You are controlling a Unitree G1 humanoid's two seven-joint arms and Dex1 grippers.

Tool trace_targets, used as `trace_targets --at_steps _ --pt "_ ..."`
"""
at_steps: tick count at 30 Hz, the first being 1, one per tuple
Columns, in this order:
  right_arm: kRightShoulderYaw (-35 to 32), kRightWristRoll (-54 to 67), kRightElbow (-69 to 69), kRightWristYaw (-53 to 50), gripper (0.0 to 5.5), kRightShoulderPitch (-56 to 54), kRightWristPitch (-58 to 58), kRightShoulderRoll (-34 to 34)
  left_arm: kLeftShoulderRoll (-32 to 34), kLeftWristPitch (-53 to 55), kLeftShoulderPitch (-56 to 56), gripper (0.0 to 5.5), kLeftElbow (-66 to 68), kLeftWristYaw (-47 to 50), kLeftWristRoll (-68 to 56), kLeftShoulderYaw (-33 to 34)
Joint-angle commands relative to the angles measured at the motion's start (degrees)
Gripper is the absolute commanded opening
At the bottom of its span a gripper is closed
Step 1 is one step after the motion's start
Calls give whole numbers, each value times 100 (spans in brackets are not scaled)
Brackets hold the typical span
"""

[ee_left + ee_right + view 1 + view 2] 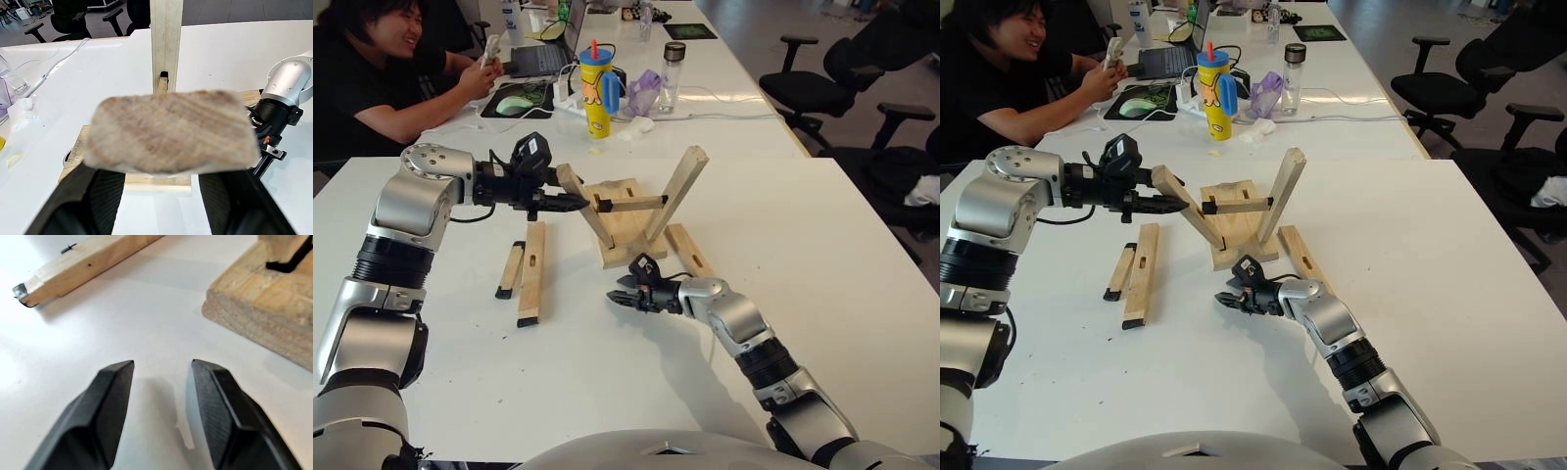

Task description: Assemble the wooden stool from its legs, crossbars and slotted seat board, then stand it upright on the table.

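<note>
The seat board (628,251) lies flat. Slotted in it, a nine o'clock leg (592,217), gripped by the left claw (576,203), and a three o'clock leg (677,186) splay apart, a crossbar (633,204) fixed to the three o'clock leg only. A third leg (689,251) lies flat at the board's three o'clock, and a long piece (532,284) and a short piece (512,269) lie at its nine o'clock.

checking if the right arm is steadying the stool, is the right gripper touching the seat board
Apart. The right wrist view shows bare table between the open right gripper and the seat board, with neither fingertip reaching its edge.

No words or numbers can be read from here. The yellow cup (596,93) beyond the seat board (628,232) bears a printed figure, nothing legible.
</note>
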Motion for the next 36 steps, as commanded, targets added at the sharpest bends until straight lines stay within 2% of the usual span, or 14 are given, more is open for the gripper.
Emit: trace_targets --at_steps 1,4,7,11,16,21,25,27,33,36 --pt "-304 175 -104 63 220 167 -122 41 -126 99 249 208 1114 -498 602 -614" --pt "-873 589 -481 17 220 248 -329 199 -191 -237 -50 208 1576 -752 894 -831" --pt "-1167 825 -774 -54 220 324 -453 317 -364 -501 -432 208 1977 -946 1109 -984" --pt "-1406 795 -525 -400 220 205 -634 565 -540 -736 -809 208 2257 -1064 1252 -1013" --pt "-1425 292 288 -1011 220 -77 -926 732 -542 -697 -741 208 1818 -1155 1268 -1002" --pt "-1067 -543 1403 -1381 220 -439 -1376 668 -611 -584 -642 208 1515 -1110 1267 -1011" --pt "-489 -890 1864 -954 220 -453 -446 496 -862 -435 -647 208 1478 -864 1014 -714" --pt "-321 -883 1892 -784 220 -421 -46 468 -1154 -382 -519 208 1426 -420 754 -325" --pt "15 -818 1697 -504 220 -251 500 386 -1800 -411 633 208 786 892 187 608" --pt "108 -795 1557 -447 220 -121 603 348 -1952 -625 1457 208 291 1206 161 651"
